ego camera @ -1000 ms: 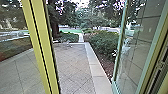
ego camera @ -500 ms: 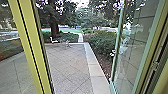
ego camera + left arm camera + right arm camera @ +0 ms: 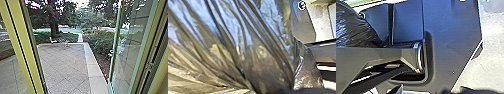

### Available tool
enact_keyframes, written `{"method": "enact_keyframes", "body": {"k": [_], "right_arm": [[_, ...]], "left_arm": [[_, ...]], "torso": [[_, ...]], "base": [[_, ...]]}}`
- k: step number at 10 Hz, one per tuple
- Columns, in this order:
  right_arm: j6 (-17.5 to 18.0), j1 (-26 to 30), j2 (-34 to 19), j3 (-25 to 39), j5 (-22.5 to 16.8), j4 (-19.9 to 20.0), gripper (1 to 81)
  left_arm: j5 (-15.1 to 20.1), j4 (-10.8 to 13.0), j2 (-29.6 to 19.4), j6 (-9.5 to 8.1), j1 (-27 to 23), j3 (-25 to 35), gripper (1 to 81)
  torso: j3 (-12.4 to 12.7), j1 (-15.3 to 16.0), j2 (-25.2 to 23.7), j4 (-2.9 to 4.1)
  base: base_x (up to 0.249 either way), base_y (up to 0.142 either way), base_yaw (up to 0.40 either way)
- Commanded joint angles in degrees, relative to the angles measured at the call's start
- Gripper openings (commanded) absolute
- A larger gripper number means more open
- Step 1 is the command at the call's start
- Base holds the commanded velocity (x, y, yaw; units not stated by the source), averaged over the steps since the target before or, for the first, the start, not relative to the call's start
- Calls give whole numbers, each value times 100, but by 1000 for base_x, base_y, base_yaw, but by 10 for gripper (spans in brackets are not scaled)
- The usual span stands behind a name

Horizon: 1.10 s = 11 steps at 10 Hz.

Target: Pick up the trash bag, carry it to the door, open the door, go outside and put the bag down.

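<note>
The dark, shiny trash bag looms large in the left wrist view, its plastic drawn into long folds. Those folds run together at my left gripper, which is shut on the bag. In the right wrist view, part of the same trash bag shows beyond the arm link, beside the robot's base. The glass door stands open on the right in the head view, with the doorway giving onto a paved yard.
A yellow-green frame post rises at the doorway's left, with glass beyond it. A pale stone edging borders the paving beside shrubs. Farther off are a white chair and a tree trunk.
The head camera has moved: the left post has slid outward to the left, the door's edge appears slightly farther left, and more of the paved yard shows between them.
</note>
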Motion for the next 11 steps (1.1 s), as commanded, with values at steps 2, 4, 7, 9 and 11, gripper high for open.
{"method": "enact_keyframes", "body": {"k": [2, 4, 7, 9, 11], "right_arm": [[-17, 301, 28, 31, -338, 62, 811], [-17, 285, 28, 31, -338, 62, 811], [-17, 285, 28, 31, -338, 62, 811], [-17, 302, 28, 31, -338, 62, 811], [-17, 285, 37, 31, -330, 53, 811]], "left_arm": [[407, 35, 23, 50, -261, 29, 10], [407, 36, 23, 50, -252, 29, 10], [407, 36, 23, 50, -261, 29, 10], [407, 36, 32, 50, -261, 38, 10], [407, 36, 32, 50, -261, 29, 10]], "torso": [[0, 0, 0, 0], [0, 0, 0, 0], [0, 0, 0, 0], [0, 0, 0, 0], [0, 2, 0, 0]], "base": [[0, -112, 0], [0, -109, 0], [0, -61, 0], [0, 0, 0], [0, 0, 0]]}}
